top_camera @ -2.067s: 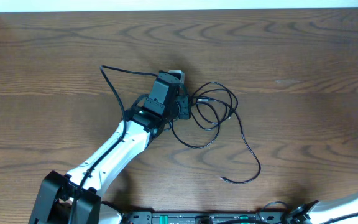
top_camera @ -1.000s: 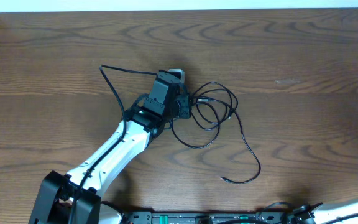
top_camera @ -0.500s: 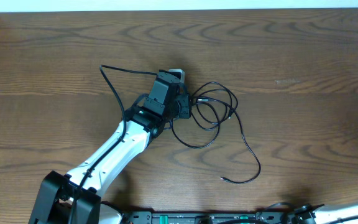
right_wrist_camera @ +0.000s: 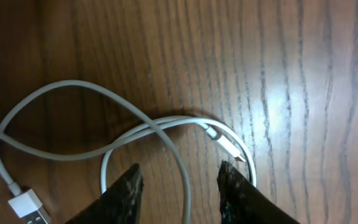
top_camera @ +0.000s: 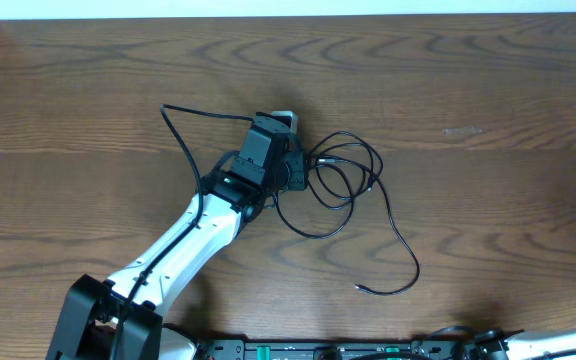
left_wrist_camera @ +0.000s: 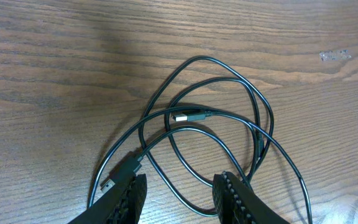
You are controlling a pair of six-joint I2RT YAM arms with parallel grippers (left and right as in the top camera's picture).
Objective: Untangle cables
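Cables counted: three, two black, one white. Black cables are laid near the middle of the worktop (top_camera: 488, 80), just right of the left claw (left_wrist_camera: 182, 186). White cable (right_wrist_camera: 138, 132) is laid on bare wood under the right claw (right_wrist_camera: 179, 174) and is caught in the right wrist view only.

The worktop's far edge is seen along the top of the overhead view, and a left edge at the top-left corner. The black cables are set well apart from both. Wide bare wood is offered to the right of the coil and beyond it. The near-left side is taken up by the left arm (top_camera: 183, 245).

Claws counted: two. Left claw is released, fingers (left_wrist_camera: 235, 196) spread; one black strand is run through the gap on the wood, nothing pinched. Right claw is likewise released, fingers apart; a white strand is passed between them, not gripped.

Black cables are coiled into several overlapping loops; the exact count cannot be told. Their long axis is run diagonally in the overhead view, from the coil by the claw to a thin free tail end (top_camera: 360, 287) at the near right. Three black plug ends are seen in the left wrist view. The silver-tipped plug (left_wrist_camera: 188, 116) is found inside the coil, pointed left. The second black plug (left_wrist_camera: 114, 180) is found just beside a finger, pointed down-left.

White cable is crossed over itself near the frame's middle, with its long axis run across the frame. Two white ends are counted: a broad plug (right_wrist_camera: 27, 205) at lower left and a small plug (right_wrist_camera: 229, 148) pointed down-right.
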